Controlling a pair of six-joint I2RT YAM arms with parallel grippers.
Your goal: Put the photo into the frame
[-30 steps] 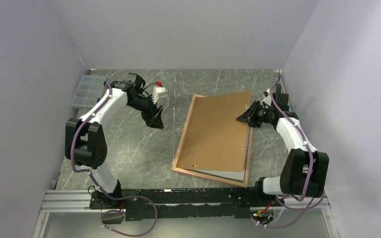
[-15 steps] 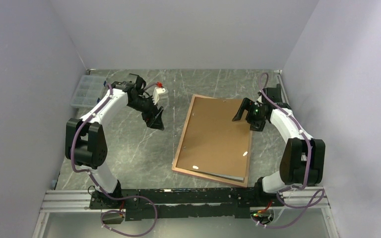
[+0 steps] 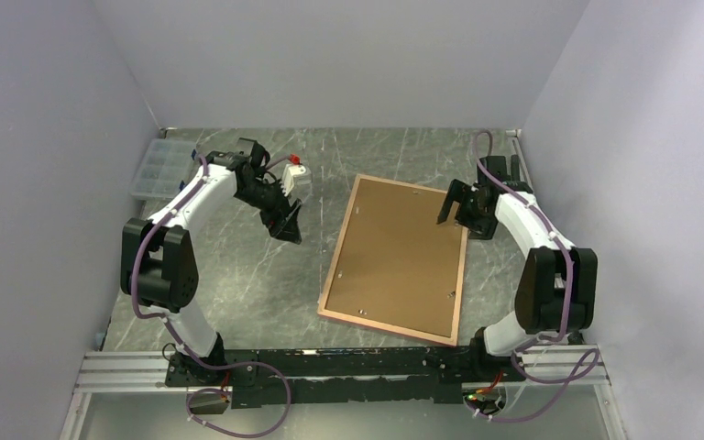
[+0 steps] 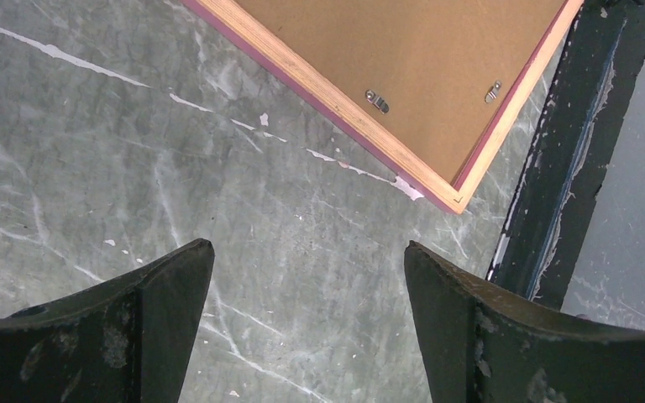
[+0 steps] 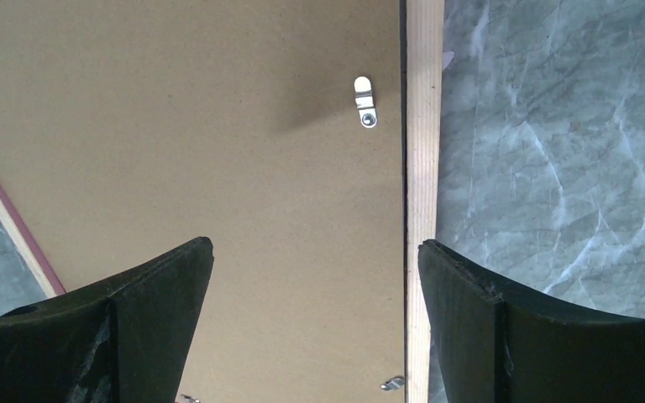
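The frame (image 3: 386, 327) lies back-up on the table, tan rails showing and a pink edge (image 4: 336, 113) visible in the left wrist view. A plain brown backing board (image 3: 396, 257) lies flat inside it and covers the whole opening, so the photo is hidden. My right gripper (image 3: 451, 203) hovers open over the frame's far right corner, above the board (image 5: 201, 126) and the right rail (image 5: 424, 168), with nothing between its fingers. My left gripper (image 3: 286, 229) hangs open over bare table left of the frame, holding nothing (image 4: 306, 252).
A clear plastic compartment box (image 3: 158, 168) sits at the back left by the wall. Small metal turn clips (image 5: 364, 102) line the frame's inner edge. A black rail (image 4: 554, 168) runs along the table's near edge. Walls close in on three sides.
The right gripper opened and let go of the backing board's far right corner. The board dropped from tilted and askew to flat inside the frame. The left arm barely moved.
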